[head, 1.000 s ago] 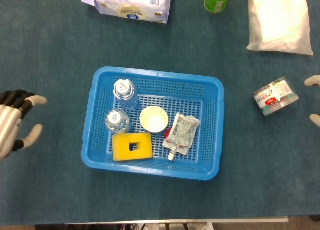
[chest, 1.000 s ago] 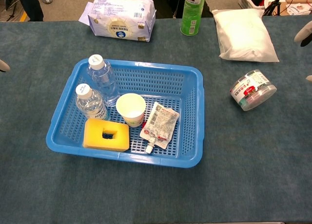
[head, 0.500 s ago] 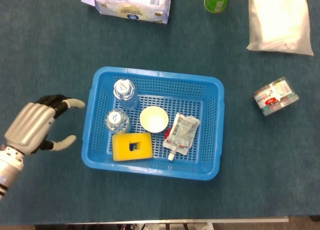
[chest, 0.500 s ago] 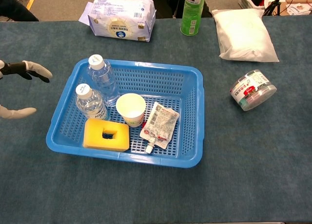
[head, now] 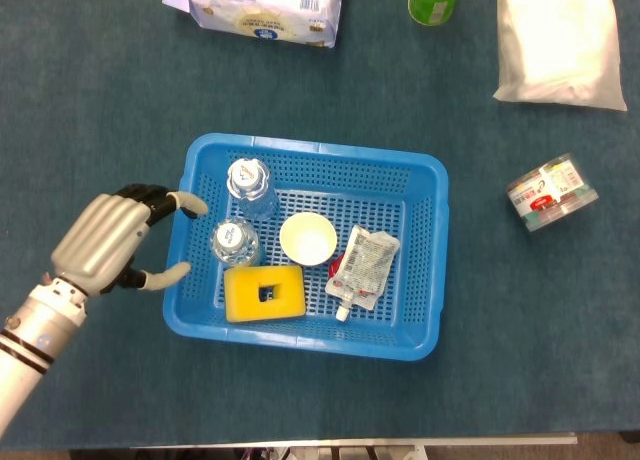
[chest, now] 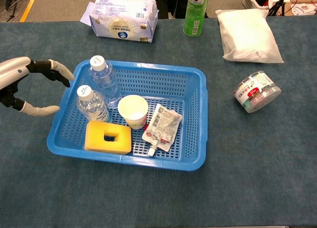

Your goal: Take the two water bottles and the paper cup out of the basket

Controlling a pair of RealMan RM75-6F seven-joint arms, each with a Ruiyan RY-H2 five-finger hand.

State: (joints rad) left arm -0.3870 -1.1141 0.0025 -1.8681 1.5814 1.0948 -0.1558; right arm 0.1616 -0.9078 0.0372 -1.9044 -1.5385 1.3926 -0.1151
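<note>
- Two water bottles (head: pixel 240 210) were seen upright in the left part of the blue basket (head: pixel 415 255), centre frame, with the paper cup (head: pixel 308 239) just right of them.
- The left hand (head: pixel 105 242) was held at the basket's left wall, fingers spread, gripping nothing.
- The right hand was out of view.

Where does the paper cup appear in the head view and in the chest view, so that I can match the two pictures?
Head view: the paper cup stands near the middle of the blue basket, right of the two bottles.
Chest view: the paper cup is near the basket's centre.
Shared landmark: the yellow sponge, at the cup's lower left in both.
</note>
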